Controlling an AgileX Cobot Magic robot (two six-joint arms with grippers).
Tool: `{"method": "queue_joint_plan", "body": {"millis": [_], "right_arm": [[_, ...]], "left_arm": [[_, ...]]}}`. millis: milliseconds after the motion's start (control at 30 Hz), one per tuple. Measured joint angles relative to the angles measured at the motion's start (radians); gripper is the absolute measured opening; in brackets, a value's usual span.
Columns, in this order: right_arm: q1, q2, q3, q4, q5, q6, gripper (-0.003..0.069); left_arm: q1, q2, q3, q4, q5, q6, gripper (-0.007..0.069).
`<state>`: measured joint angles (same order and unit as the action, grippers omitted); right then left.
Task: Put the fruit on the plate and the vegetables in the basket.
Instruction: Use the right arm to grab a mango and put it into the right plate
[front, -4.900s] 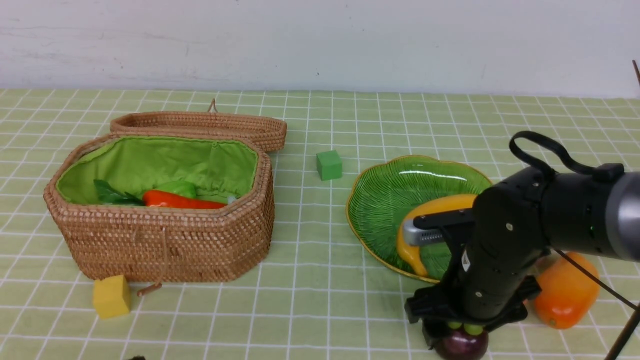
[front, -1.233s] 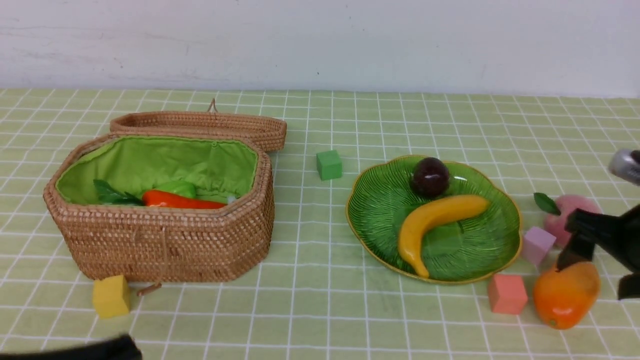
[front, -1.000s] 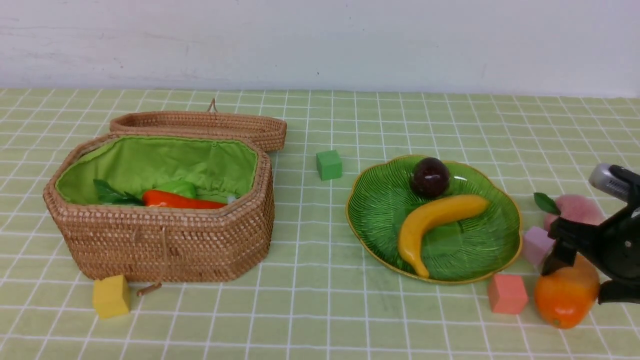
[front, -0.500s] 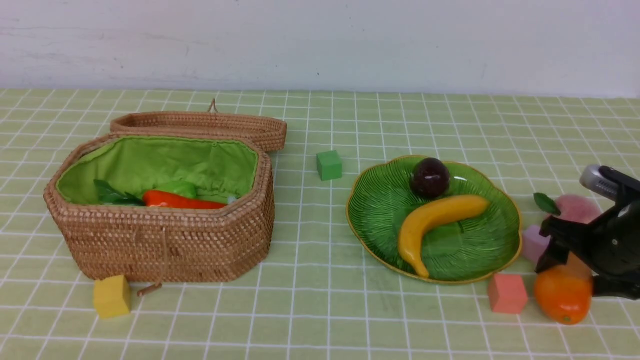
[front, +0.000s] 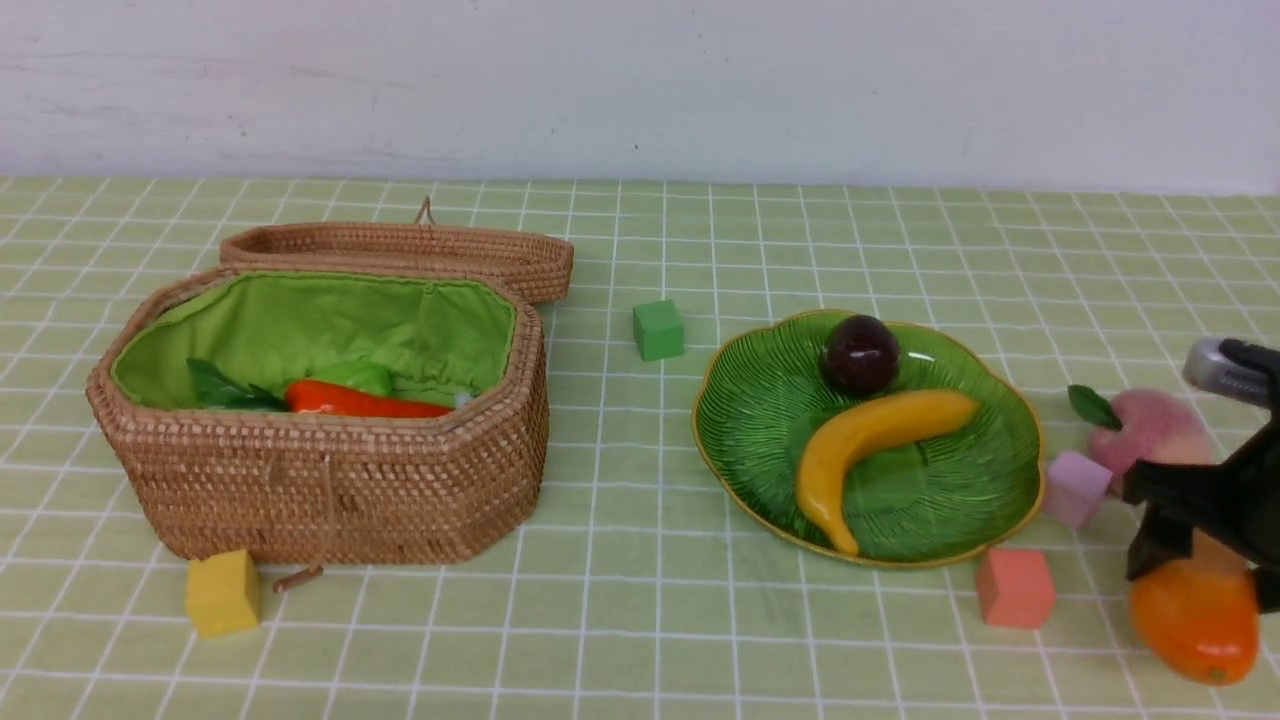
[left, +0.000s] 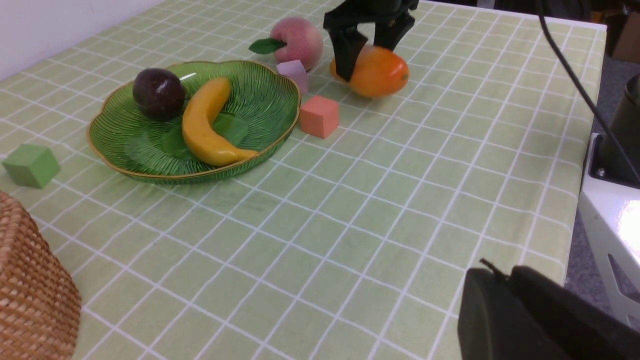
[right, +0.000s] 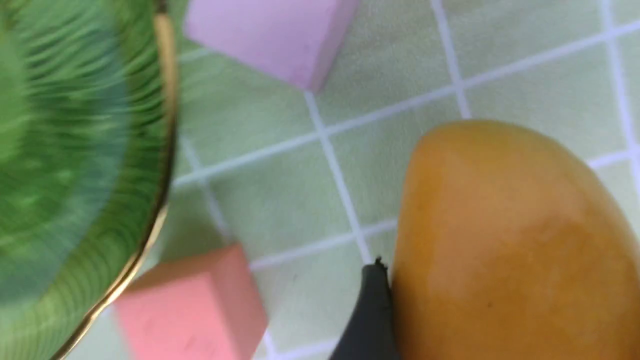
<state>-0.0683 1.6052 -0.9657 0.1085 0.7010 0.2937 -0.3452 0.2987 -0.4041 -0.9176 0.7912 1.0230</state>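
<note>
The orange oval mango (front: 1195, 622) is sitting at the bench's right edge, outside the plate, with the right hand (left: 364, 56) pinching it, one black finger on each side. The front view is cutting off the arm, and whether the mango is touching the cloth is hard to tell. In the right wrist view only one fingertip (right: 372, 305) is showing, pressed against the smooth skin.

Of the four fruits, two are lying on the ribbed, gold-rimmed green leaf plate (front: 750, 420): the curved yellow banana (front: 870, 440) and the round dark mangosteen (front: 858, 352). The fuzzy pink peach (front: 1150, 428) is resting on the bench (front: 620, 620) right of the plate.

In the woven wicker basket (front: 330, 480), whose lid (front: 400, 250) is lying open behind it, the orange-red pepper (front: 360, 402) and light green gourd (front: 355, 375) are peeking over the wall; a dark green leaf (front: 220, 388) is showing beside them, its body hidden.

Four cubes are scattered about: green (front: 658, 330), lilac (front: 1075, 487), salmon (front: 1015, 587) and yellow (front: 223, 592).

The left hand (left: 525, 315) is showing only as a dark blur, but it is shut.
</note>
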Motion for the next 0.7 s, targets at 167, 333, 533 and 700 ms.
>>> {"method": "queue_joint_plan", "body": {"millis": [167, 333, 533, 700], "right_arm": [[0.068, -0.147, -0.001, 0.092, 0.007, -0.049, 0.0575], [0.201, -0.108, -0.049, 0.235, -0.135, -0.112, 0.0575], [0.244, 0.067, -0.153, 0.274, -0.241, -0.124, 0.0575], [0.244, 0.160, -0.196, 0.266, -0.239, -0.124, 0.0590]], "left_arm": [[0.000, 0.000, 0.000, 0.000, 0.000, 0.003, 0.0039], [0.000, 0.000, 0.000, 0.000, -0.001, 0.003, 0.0039], [0.000, 0.000, 0.000, 0.000, -0.007, 0.004, 0.0039], [0.000, 0.000, 0.000, 0.000, -0.007, 0.004, 0.0039]]}}
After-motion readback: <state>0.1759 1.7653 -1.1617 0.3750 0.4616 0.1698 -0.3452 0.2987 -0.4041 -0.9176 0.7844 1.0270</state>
